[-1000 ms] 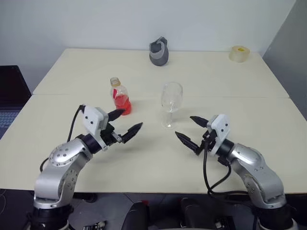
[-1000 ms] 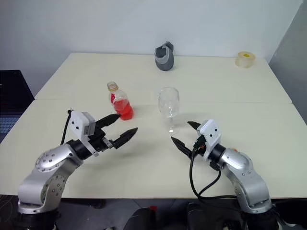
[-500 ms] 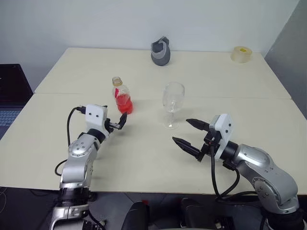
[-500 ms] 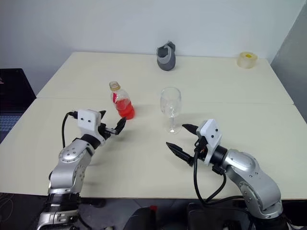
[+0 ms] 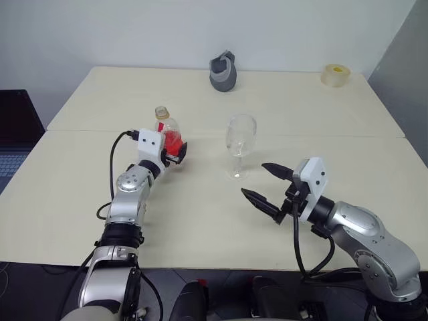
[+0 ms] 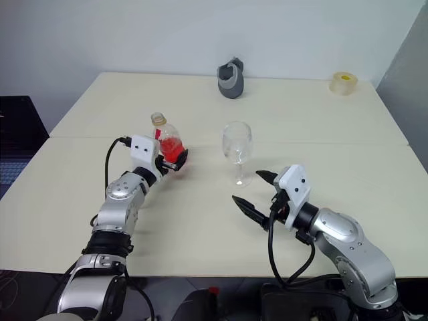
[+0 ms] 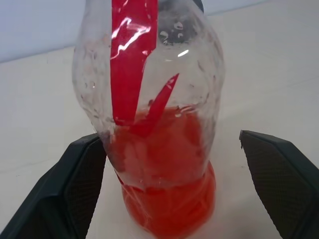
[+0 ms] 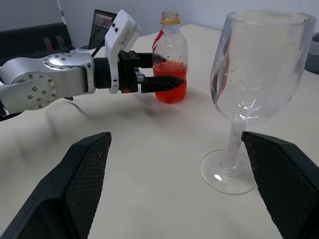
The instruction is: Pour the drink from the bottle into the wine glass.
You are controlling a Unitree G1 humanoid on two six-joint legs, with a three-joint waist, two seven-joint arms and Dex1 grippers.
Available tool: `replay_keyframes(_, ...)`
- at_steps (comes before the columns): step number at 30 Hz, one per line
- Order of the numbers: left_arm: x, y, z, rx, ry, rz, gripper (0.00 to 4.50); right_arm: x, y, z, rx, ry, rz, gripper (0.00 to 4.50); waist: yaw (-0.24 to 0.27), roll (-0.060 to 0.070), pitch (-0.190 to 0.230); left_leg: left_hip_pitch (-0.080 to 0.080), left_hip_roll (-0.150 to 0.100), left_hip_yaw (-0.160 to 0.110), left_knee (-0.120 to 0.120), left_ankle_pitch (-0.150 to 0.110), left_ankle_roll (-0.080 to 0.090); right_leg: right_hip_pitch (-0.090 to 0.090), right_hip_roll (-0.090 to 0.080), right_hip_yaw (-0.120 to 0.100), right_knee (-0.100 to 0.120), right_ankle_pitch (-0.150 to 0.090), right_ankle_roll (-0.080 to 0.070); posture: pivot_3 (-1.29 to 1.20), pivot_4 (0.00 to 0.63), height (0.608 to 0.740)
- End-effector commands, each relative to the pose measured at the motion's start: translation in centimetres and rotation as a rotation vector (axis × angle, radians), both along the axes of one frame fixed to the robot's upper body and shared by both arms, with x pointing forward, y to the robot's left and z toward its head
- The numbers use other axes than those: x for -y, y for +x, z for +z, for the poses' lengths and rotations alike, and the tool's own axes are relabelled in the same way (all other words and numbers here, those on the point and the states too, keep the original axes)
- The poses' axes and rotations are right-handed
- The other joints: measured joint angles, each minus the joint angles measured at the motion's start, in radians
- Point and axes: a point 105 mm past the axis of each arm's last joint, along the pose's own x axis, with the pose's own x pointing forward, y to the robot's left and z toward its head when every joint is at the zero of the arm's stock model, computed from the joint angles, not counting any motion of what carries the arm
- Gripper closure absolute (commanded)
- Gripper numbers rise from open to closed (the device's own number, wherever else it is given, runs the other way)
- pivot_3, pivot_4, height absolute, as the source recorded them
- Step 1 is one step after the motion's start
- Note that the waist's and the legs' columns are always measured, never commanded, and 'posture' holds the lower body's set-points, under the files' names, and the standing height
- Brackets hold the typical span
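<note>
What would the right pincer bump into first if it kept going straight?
Probably the wine glass. It stands right ahead of the open right pincer, a bit off to one side, so a finger might graze its foot or slip past.

No readable text, brand, number or sign anywhere. Bottle (image 7: pixel 154 124) carries plain red label strip (image 7: pixel 132 55), no lettering legible. Wine glass (image 8: pixel 254 94) unmarked. Dark grey jug (image 5: pixel 222 72), far centre of table, and tape roll (image 5: pixel 334 74), far right, show no legible print.
</note>
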Motion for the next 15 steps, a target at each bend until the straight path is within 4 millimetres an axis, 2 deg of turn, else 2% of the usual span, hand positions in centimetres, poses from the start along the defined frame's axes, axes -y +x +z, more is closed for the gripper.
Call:
replay_keyframes(1, 0.1, 0.7, 1.4, 0.055, -0.008, 0.008, 0.0, -0.1, -0.4, 1.3, 0.058, 0.006, 0.009, 0.04, 0.0, 0.0, 0.0, 0.0, 0.0, 0.0, 0.0, 0.0, 0.0, 0.0, 0.0, 0.0, 0.0, 0.0, 0.0, 0.0, 0.15, 0.74)
replay_keyframes(8, 0.1, 2.2, 1.2, 0.026, -0.066, 0.007, 0.0, -0.3, -0.4, 1.6, 0.078, 0.002, 0.021, 0.04, 0.0, 0.0, 0.0, 0.0, 0.0, 0.0, 0.0, 0.0, 0.0, 0.0, 0.0, -0.001, 0.0, 0.0, 0.0, 0.0, 0.15, 0.74)
replay_keyframes(11, 0.3, 2.8, 1.2, 0.015, -0.069, -0.008, 0.61, -0.4, -0.6, 1.6, 0.083, -0.001, 0.035, 0.0, 0.0, 0.0, 0.0, 0.0, -0.001, 0.0, 0.0, 0.0, 0.0, 0.0, 0.0, -0.001, 0.0, 0.0, 0.0, 0.0, 0.15, 0.74)
replay_keyframes(15, 0.4, 3.1, 1.1, 0.008, -0.08, -0.029, 1.88, -0.3, -0.7, 1.6, 0.086, -0.005, 0.033, 0.0, 0.0, 0.0, 0.0, 0.0, -0.001, 0.0, 0.0, 0.0, 0.0, 0.0, 0.0, -0.001, 0.0, 0.0, 0.0, 0.0, 0.15, 0.74)
